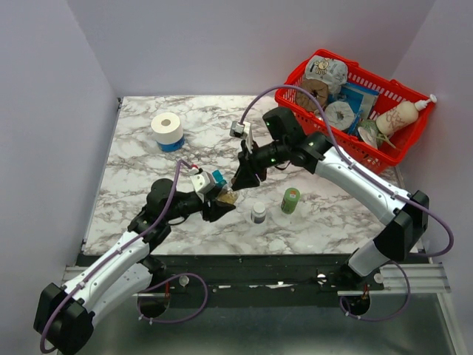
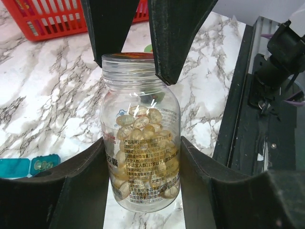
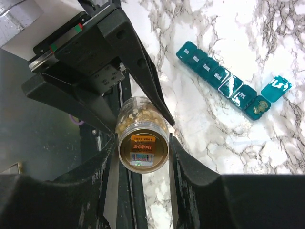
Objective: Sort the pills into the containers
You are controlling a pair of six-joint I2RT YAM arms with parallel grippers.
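A small clear bottle of yellowish-brown pills is held above the table between my two grippers. My left gripper is shut on the bottle's body. My right gripper is shut on its tan cap, one finger on each side. In the top view the bottle sits between the left gripper and the right gripper. The blue pill-organiser strip lies on the marble; its end lid stands open and a few pills lie in that compartment.
A green bottle and a white bottle with a white cap stand just right of the grippers. A red wire basket full of items is at the back right. A white roll stands at the back left.
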